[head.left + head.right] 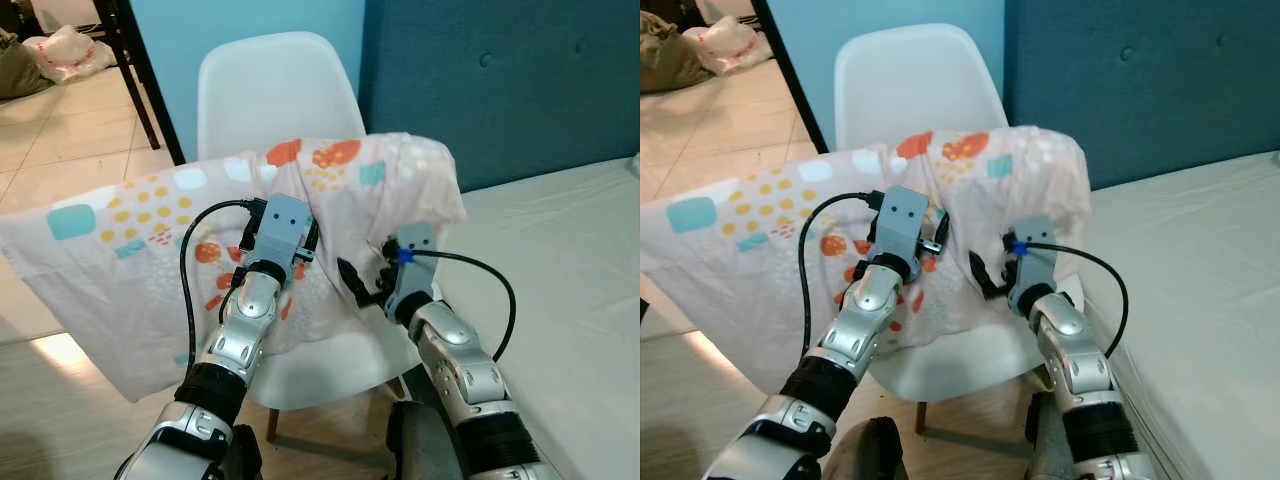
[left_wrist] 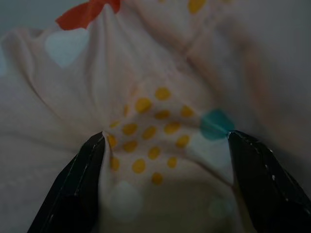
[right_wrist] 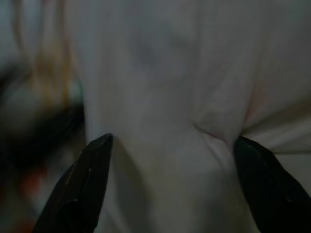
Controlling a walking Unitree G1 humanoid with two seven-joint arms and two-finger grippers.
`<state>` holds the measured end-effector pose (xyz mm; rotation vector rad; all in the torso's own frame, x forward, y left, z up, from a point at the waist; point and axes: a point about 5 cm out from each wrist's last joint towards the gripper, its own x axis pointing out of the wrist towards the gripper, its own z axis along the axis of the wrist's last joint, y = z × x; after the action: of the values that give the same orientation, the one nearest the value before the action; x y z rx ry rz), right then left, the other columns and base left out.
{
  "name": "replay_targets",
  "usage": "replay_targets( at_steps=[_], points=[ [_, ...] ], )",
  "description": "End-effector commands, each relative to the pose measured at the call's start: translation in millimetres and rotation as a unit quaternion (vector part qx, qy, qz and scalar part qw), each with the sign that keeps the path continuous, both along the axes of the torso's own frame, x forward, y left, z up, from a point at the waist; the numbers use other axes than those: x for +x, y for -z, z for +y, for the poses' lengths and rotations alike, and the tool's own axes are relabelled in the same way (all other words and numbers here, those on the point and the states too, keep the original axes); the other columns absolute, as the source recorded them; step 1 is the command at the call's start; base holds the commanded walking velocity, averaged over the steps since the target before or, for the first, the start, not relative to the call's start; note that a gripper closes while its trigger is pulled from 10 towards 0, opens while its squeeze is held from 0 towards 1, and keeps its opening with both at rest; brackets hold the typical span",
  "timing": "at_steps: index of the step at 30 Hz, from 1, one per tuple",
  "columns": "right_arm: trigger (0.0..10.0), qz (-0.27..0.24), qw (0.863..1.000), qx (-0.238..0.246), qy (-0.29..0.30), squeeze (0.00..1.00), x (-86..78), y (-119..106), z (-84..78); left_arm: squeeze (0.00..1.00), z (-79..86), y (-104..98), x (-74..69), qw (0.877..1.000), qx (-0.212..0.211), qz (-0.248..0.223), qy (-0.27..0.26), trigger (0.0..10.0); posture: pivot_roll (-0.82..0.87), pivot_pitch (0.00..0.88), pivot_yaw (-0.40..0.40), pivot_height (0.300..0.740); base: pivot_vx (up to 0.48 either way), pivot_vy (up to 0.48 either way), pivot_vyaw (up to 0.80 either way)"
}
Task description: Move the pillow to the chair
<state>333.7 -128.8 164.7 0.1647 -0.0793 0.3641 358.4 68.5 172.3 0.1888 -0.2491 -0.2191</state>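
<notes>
Count: one pillow (image 1: pixel 150 230), one chair (image 1: pixel 275 95), two grippers, one bed (image 1: pixel 560 290), one plastic bag (image 1: pixel 65 50).

The pillow is soft and flattened, in a pale pink cover printed with yellow dots, orange-red patches, teal and white rounded squares. It is held up by both grippers in front of the backrest of the white moulded chair. One end is near the chair's 3 o'clock edge, beside the bed; the other end extends past the chair toward 9 o'clock, above the tiled floor (image 1: pixel 60 130). The cover is creased at the middle.

The left gripper (image 2: pixel 165 145) is at the pillow's centre. Its two black fingers (image 2: pixel 77 189) are spread apart, one on each side of a raised fold of fabric; the tips press into the cloth, clamping it between them.

The right gripper (image 3: pixel 170 160) is at the pillow's 4 o'clock portion, near the bed edge. Its fingers (image 3: pixel 80 189) are likewise spread wide, clamping pale fabric between them.

The bed, with a white sheet and a dark blue headboard (image 1: pixel 500 80), lies at 3 o'clock. The plastic bag lies on the floor at 10 o'clock.
</notes>
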Motion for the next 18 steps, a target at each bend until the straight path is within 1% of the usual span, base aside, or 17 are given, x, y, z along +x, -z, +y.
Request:
replay_targets(
  at_steps=[1,2,3,4,5,6,7,10,11,12,13,14,15,17,18],
  points=[
    [10.0,-0.042,0.996,0.079,0.006,0.00,0.4,-22,-5.2,0.00,6.1,5,-1.1,1.000,0.001,0.009,-0.005,10.0,-0.08,0.147,0.069,0.562,0.000,0.000,0.00],
    [10.0,-0.042,0.996,0.079,0.006,0.00,0.4,-22,-5.2,0.00,6.1,5,-1.1,1.000,0.001,0.009,-0.005,10.0,-0.08,0.147,0.069,0.562,0.000,0.000,0.00],
    [10.0,-0.058,0.985,0.162,-0.020,0.00,-2.6,-36,-7.9,0.00,7.2,5,-0.6,1.000,0.002,0.008,-0.008,10.0,-0.08,0.146,0.069,0.562,0.000,0.000,0.00],
    [10.0,-0.069,0.977,0.198,-0.041,0.00,-5.6,-44,-8.4,0.00,7.7,5,-0.3,1.000,0.002,0.008,-0.008,10.0,-0.09,0.146,0.069,0.562,0.000,0.000,0.00],
    [10.0,-0.077,0.971,0.219,-0.056,0.00,-8.0,-48,-8.7,0.00,8.0,5,-0.2,1.000,0.002,0.008,-0.009,10.0,-0.09,0.146,0.069,0.562,0.000,0.000,0.00],
    [10.0,-0.077,0.971,0.219,-0.056,0.00,-8.0,-48,-8.7,0.00,8.0,5,-0.2,1.000,0.002,0.008,-0.009,10.0,-0.09,0.146,0.069,0.562,0.000,0.000,0.00],
    [10.0,-0.096,0.958,0.237,-0.126,0.00,-19.7,-58,-3.3,0.00,8.0,5,0.0,1.000,0.002,0.008,-0.010,10.0,-0.09,0.145,0.069,0.562,0.000,0.000,0.00],
    [10.0,-0.109,0.947,0.206,-0.222,0.00,-39.7,-60,6.1,0.00,6.5,5,0.1,1.000,0.002,0.009,-0.009,10.0,-0.10,0.145,0.071,0.562,0.000,0.000,0.00],
    [10.0,-0.110,0.944,0.191,-0.244,0.00,-45.3,-59,8.1,0.00,5.8,5,0.1,1.000,0.002,0.009,-0.009,10.0,-0.10,0.144,0.071,0.562,0.000,0.000,0.00],
    [10.0,-0.110,0.944,0.191,-0.244,0.00,-45.3,-59,8.1,0.00,5.8,5,0.1,1.000,0.002,0.009,-0.009,10.0,-0.10,0.144,0.071,0.562,0.000,0.000,0.00],
    [10.0,-0.107,0.940,0.184,-0.267,0.00,-50.8,-58,9.7,0.00,5.3,5,0.1,1.000,0.001,0.009,-0.008,10.0,-0.10,0.146,0.072,0.562,0.000,0.000,0.00],
    [10.0,-0.099,0.939,0.154,-0.290,0.00,-56.6,-54,13.0,0.00,4.6,5,0.1,1.000,0.001,0.009,-0.007,10.0,-0.10,0.145,0.073,0.562,0.000,0.000,0.00],
    [10.0,-0.099,0.939,0.154,-0.290,0.00,-56.6,-54,13.0,0.00,4.6,5,0.1,1.000,0.001,0.009,-0.007,10.0,-0.10,0.145,0.073,0.562,0.000,0.000,0.00],
    [10.0,-0.052,0.945,0.066,-0.316,0.00,-62.4,-34,19.3,0.00,4.1,4,0.3,1.000,0.001,0.008,-0.006,10.0,-0.10,0.144,0.074,0.562,0.000,0.000,0.00],
    [10.0,-0.011,0.956,0.011,-0.294,0.00,-56.9,-16,19.5,0.00,4.5,3,0.5,1.000,0.000,0.006,-0.006,10.0,-0.10,0.144,0.074,0.562,0.000,0.000,0.00]
  ],
)
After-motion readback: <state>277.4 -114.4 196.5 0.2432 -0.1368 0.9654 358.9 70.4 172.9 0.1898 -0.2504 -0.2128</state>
